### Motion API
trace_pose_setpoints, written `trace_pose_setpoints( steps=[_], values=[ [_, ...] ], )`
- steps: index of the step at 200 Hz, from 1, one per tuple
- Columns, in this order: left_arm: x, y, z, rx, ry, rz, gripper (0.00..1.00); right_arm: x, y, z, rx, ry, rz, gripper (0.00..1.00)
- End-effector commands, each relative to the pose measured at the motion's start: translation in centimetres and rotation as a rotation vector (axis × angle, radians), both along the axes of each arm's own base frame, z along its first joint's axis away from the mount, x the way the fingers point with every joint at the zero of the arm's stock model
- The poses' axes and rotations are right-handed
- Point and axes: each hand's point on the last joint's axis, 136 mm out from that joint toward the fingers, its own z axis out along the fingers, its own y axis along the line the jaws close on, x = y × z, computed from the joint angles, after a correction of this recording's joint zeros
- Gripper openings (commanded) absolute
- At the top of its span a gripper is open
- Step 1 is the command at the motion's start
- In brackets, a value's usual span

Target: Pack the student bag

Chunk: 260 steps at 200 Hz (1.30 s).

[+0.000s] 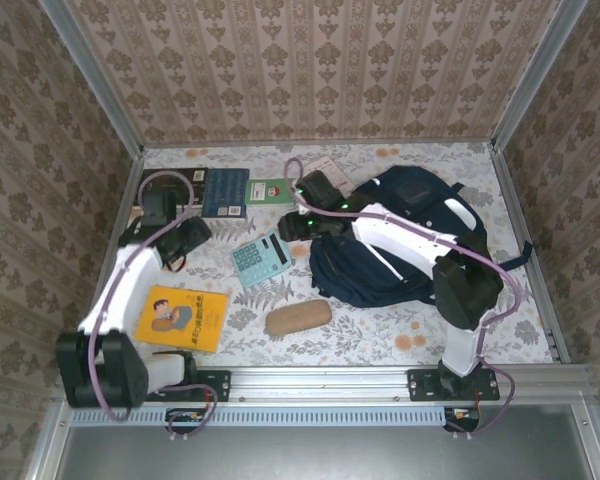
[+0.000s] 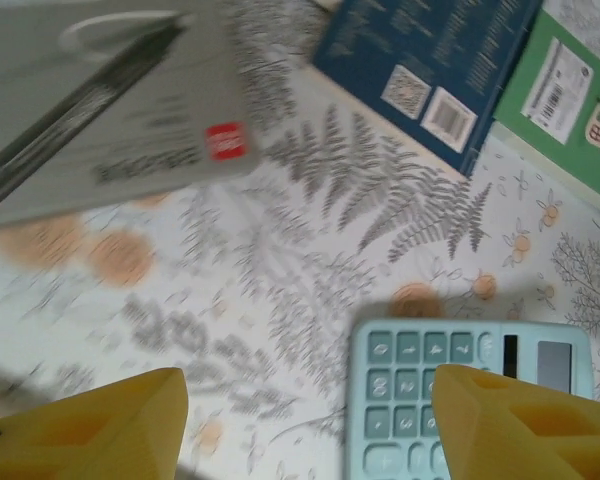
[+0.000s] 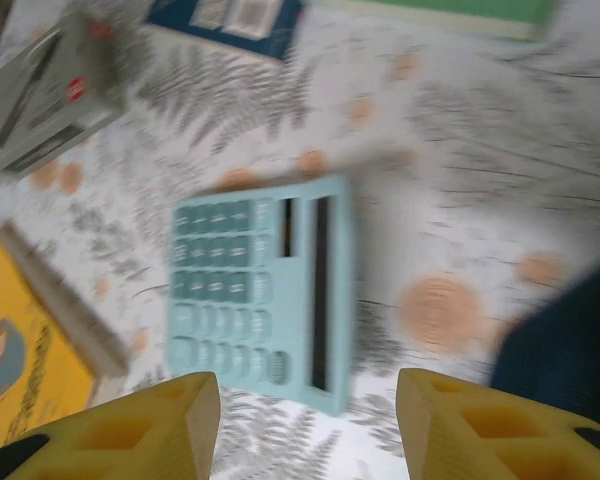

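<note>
I see both tools with fingers apart, holding nothing: the left gripper (image 2: 310, 425) hangs over the floral table (image 1: 380, 335) beside the blue calculator (image 2: 420, 390), and the right gripper (image 3: 308, 420) is near its far right corner. The student bag (image 1: 355, 280) lies on the table's right half.

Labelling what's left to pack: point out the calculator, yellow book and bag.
calculator (image 3: 225, 290), right wrist view, on its keypad.
yellow book (image 1: 183, 318), top external view, middle of its cover.
bag (image 1: 412, 190), top external view, upper navy panel.
</note>
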Motion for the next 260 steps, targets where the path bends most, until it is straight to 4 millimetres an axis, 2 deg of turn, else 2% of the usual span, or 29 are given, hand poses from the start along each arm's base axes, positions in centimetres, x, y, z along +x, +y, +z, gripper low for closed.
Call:
trace_pose_setpoints(
  steps=[1,30,49,76,100,117,154,172,195,217,241,260],
  values=[
    [-4.5,2.1,-1.2,-0.019,0.062,0.181,0.67,-2.0,4.6,-0.4,0.039,-0.001,0.167,0.49],
    [-7.6,3.3,-0.9,0.015,0.066,0.236,0.68,-5.2,9.9,-1.2,0.078,0.014,0.340,0.47],
    [-9.6,3.8,-1.9,0.015,0.107,0.279,0.65,-6.9,12.6,-2.3,0.073,0.027,0.410,0.45],
    [-12.6,3.8,-5.3,-0.020,0.237,0.368,0.61,-7.2,13.5,-3.6,0.060,0.053,0.386,0.44],
    [-13.4,2.7,-8.6,-0.110,0.287,0.420,0.60,-6.9,12.7,-3.4,0.039,0.039,0.362,0.45],
    [-13.0,2.4,-10.3,-0.144,0.284,0.444,0.59,-6.8,12.0,-3.0,0.023,0.024,0.348,0.45],
    [-10.1,1.8,-13.1,-0.164,0.221,0.388,0.60,-6.6,9.9,-2.2,0.004,0.013,0.297,0.47],
    [-8.1,0.2,-13.8,-0.205,0.189,0.300,0.59,-6.6,8.7,-1.9,-0.014,0.000,0.273,0.47],
    [-5.0,-2.8,-13.0,-0.201,0.124,0.151,0.59,-6.5,7.0,-1.6,-0.031,-0.009,0.243,0.47],
    [-3.3,-5.2,-12.4,-0.139,0.133,0.034,0.59,-6.3,5.9,-1.7,-0.049,-0.008,0.224,0.47],
    [-3.3,-5.1,-12.3,-0.087,0.172,0.012,0.60,-6.2,5.9,-1.8,-0.055,-0.012,0.233,0.47],
    [-3.7,-4.5,-11.0,-0.063,0.149,0.015,0.62,-6.0,6.5,-1.9,-0.057,-0.013,0.247,0.46]
  ],
)
